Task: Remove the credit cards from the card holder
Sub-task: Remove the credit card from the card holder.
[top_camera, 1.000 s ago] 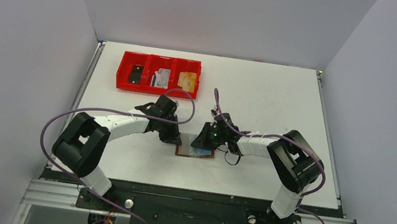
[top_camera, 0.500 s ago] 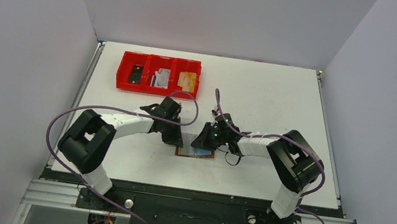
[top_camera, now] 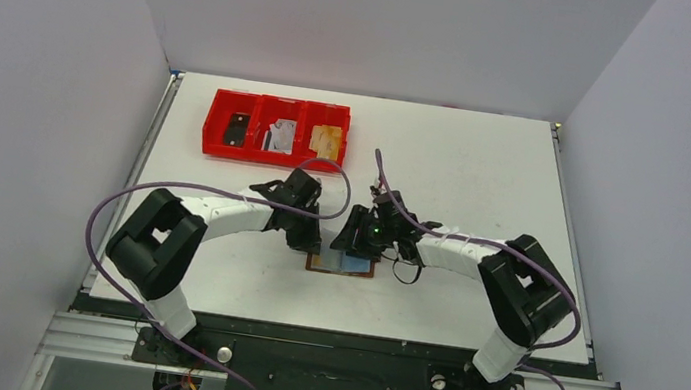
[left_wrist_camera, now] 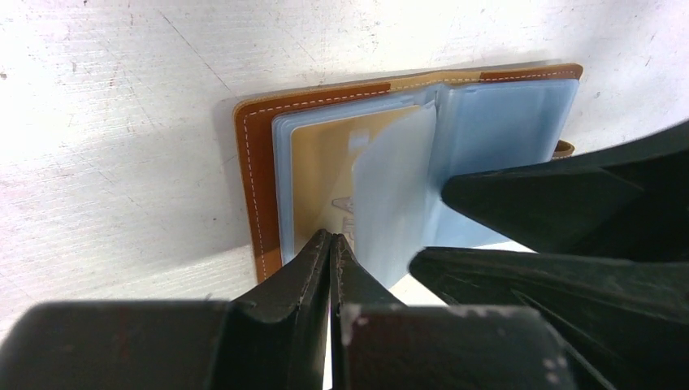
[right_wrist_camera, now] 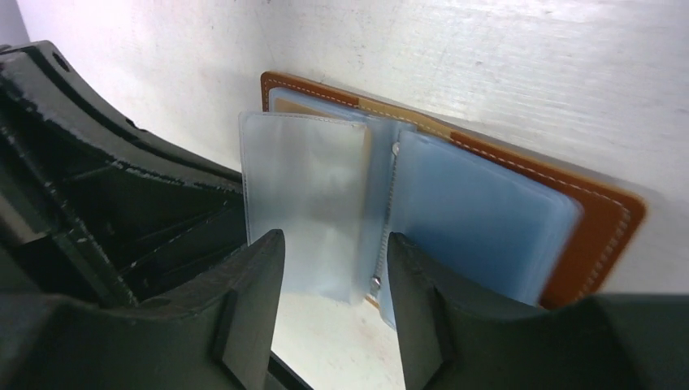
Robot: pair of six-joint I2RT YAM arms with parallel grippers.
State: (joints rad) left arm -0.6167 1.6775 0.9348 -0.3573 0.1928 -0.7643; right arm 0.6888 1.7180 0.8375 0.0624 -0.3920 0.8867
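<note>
**Open card holder between 2 grippers, tray behind**

The card holder (top_camera: 340,264) lies opened flat on the table (top_camera: 485,173), near its front middle. The left gripper (top_camera: 307,242) stands at its left end, the right gripper (top_camera: 355,245) just beside, above the spine. A card (left_wrist_camera: 321,175) sits in the half under the left gripper. 1 sleeve leaf (left_wrist_camera: 390,203) stands up at the spine. The 3-compartment tray (top_camera: 272,158) sits behind and left, well apart.

The left arm (top_camera: 218,211) and right arm (top_camera: 460,253) have white link shells and bulky black joints. A purple cable (top_camera: 102,213) trails behind each tool. The fingers (right_wrist_camera: 252,309) are matte black wedges with pale-scuffed edges.
</note>
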